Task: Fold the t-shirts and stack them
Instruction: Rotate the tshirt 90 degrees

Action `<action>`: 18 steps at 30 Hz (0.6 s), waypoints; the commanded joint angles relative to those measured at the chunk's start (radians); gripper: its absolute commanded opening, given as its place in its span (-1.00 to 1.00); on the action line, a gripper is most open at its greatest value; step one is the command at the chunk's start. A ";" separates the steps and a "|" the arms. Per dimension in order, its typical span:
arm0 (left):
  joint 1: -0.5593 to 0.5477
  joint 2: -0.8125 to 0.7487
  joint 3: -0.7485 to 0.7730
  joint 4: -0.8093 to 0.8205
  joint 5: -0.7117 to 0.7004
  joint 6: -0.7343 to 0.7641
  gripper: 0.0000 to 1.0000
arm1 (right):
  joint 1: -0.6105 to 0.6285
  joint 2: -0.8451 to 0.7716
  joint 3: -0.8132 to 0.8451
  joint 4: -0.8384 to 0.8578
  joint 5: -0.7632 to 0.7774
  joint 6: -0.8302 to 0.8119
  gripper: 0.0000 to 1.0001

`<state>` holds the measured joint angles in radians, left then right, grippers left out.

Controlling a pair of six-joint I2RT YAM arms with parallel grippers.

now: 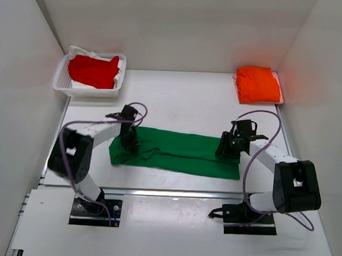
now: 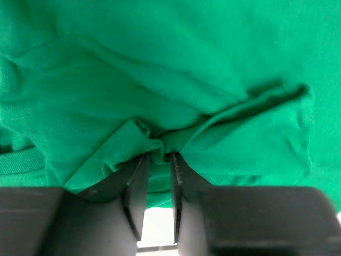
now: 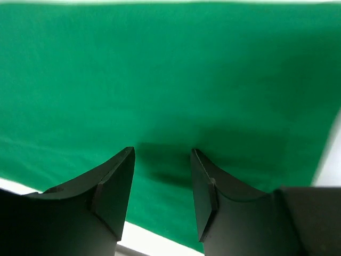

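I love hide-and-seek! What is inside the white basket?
A red shirt lies bunched in the basket, on something white that pokes out behind it. The shirt covers the rest, so anything deeper is hidden.

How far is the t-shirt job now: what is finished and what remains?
Done: the orange t-shirt lies folded at the far right corner. In hand: the green t-shirt lies as a long folded strip; the left pincer, slightly open, has a fold at its tips, the right pincer hangs open over the other end. Remaining: finishing it, stacking, and the red t-shirt, crumpled in the white basket.
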<state>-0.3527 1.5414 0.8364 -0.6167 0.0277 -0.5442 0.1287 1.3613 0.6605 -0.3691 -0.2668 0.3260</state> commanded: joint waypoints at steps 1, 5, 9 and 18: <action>-0.011 0.193 0.204 0.009 -0.072 0.024 -0.38 | 0.050 0.007 -0.018 -0.066 0.029 0.067 -0.13; -0.005 0.382 0.383 0.021 -0.029 0.032 -0.45 | 0.181 -0.059 -0.068 -0.126 0.080 0.174 -0.17; -0.017 0.618 0.751 -0.093 -0.002 0.070 -0.45 | 0.381 -0.201 -0.191 -0.032 0.084 0.388 -0.22; -0.020 1.289 1.966 -0.482 0.112 0.093 -0.45 | 0.680 -0.206 -0.337 0.390 0.140 0.587 -0.15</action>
<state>-0.3786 2.7480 2.6598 -0.9470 0.0784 -0.4500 0.7742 1.0878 0.3504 -0.1005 -0.1532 0.8528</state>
